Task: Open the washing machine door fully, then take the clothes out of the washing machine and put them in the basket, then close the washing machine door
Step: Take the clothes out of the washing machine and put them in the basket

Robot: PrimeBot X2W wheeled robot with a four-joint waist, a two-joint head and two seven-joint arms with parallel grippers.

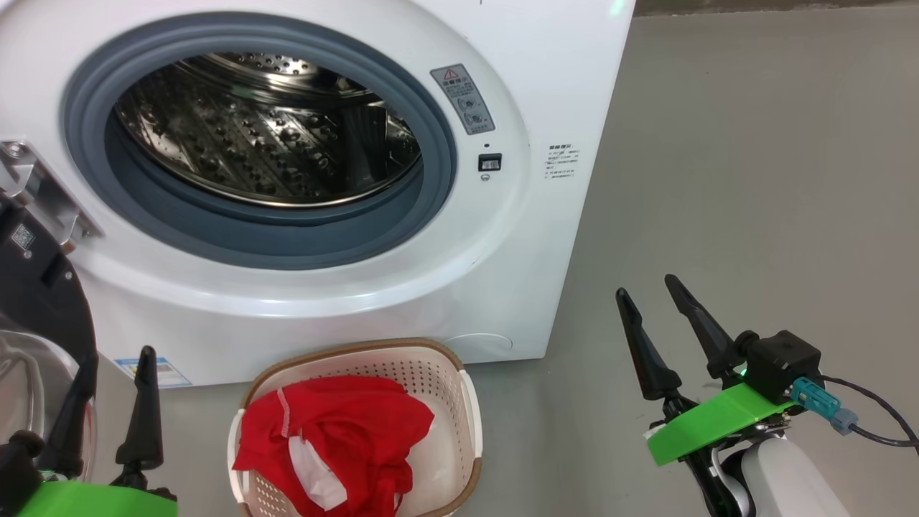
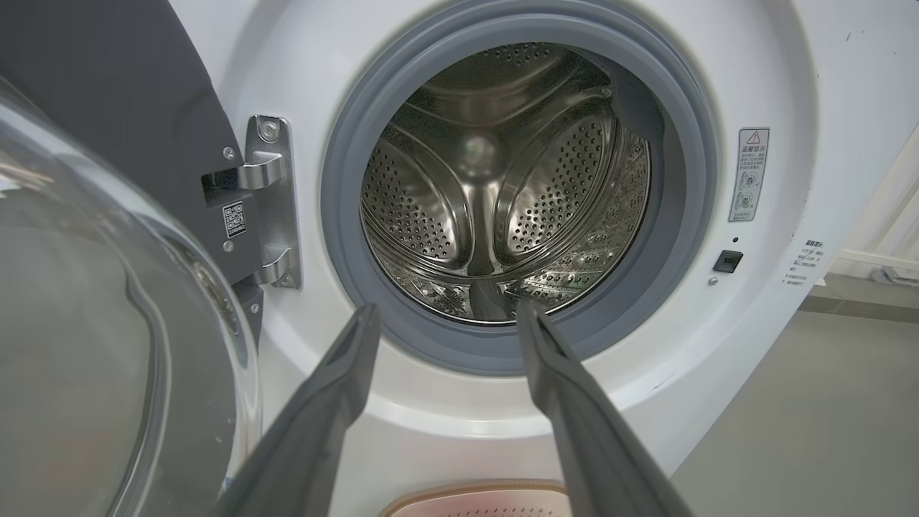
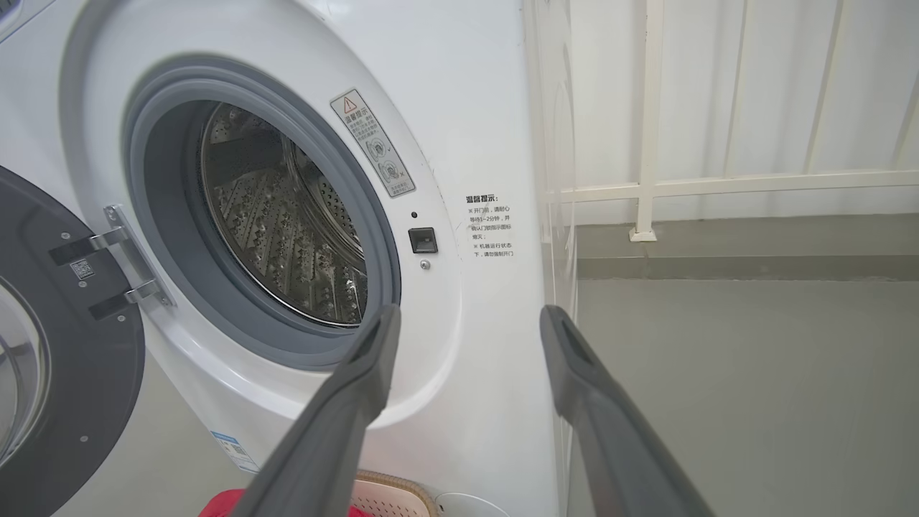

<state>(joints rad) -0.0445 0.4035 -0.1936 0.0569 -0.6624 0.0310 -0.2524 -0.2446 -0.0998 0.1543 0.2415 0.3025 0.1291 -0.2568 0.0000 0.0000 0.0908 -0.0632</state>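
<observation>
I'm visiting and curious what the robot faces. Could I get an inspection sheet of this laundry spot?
Surface: smooth grey floor.
Job's things: big white front-loading washing machine, round glossy black door swung open, steel perforated drum showing no clothes; bright red fabric clothes lie in the small cream perforated plastic basket before it.
Clutter: nothing seen.
Grippers: left gripper and right gripper, jaws open, holding nothing.
Cables: dark cable from a teal plug by the right gripper.
Surroundings: white railing beside the machine.

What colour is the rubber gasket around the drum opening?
The gasket is plain blue-grey, with no pattern. It shows best in the left wrist view.
</observation>
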